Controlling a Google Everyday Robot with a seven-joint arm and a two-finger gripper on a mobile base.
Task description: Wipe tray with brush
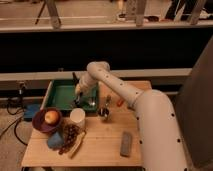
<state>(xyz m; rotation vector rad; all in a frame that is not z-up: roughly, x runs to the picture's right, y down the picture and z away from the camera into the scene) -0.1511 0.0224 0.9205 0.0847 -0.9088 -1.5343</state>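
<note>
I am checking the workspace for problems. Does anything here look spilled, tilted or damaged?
Nothing stands out. The gripper is over the green tray, which lies flat on the table. The purple bowl sits upright with its fruit inside.

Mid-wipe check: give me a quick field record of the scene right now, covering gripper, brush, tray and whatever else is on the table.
gripper: over the right part of the tray, reaching down into it
brush: dark handle sticking up at the gripper, head hidden
tray: green, back left of the table
purple bowl: front left of the tray, holds an apple
white cup: just in front of the tray
grey block: front right of the table
orange-handled tool: right of the tray
</note>
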